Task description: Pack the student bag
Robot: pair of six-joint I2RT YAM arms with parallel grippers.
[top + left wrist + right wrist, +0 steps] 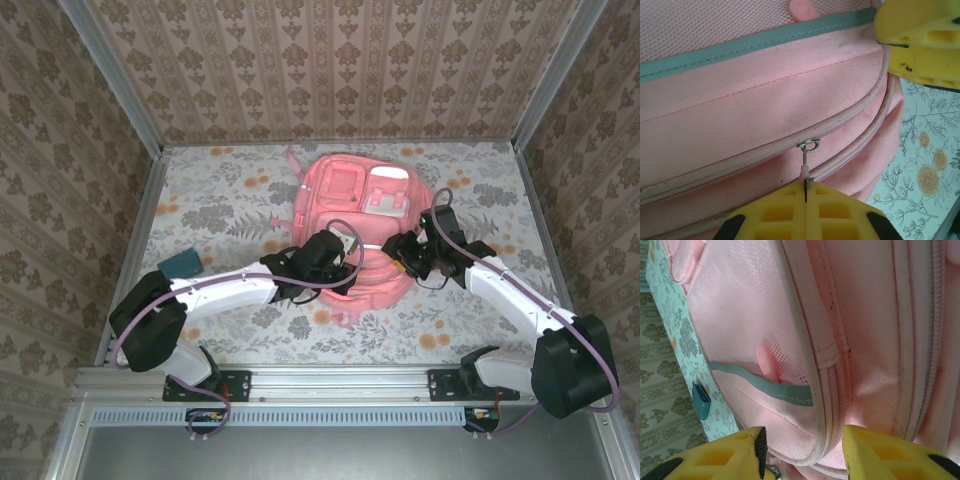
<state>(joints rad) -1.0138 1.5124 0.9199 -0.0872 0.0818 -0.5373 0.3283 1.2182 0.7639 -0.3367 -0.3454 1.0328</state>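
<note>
Far left of the top view there's a small teal pencil case [182, 264] lying on the tabletop [215, 195], right beside the left arm.

Next over, the left gripper [805, 189] is fully closed on the pink tab of the zipper pull [804, 164]. In the left wrist view the pull stands straight up out of the fingertips at the bottom centre of the frame. The metal slider [810, 145] sits just above it on the zipper line. That line is what matters here: it runs from the lower left up and around to the upper right, so I'd guess the slider has to travel along that curve.

The student bag [335, 210] is dead centre of the top view, lying flat. Its long axis points away from the arm bases and both arms meet at its near end.

Over on the right, the right gripper [802, 456] has its jaws roughly half apart, straddling the piped seam on the bag's side, next to the mesh pocket [760, 320]. I can't tell if the pads are actually pressing the fabric or just sitting around it. Looks like it's there to brace the bag while the left arm works the zip.
</note>
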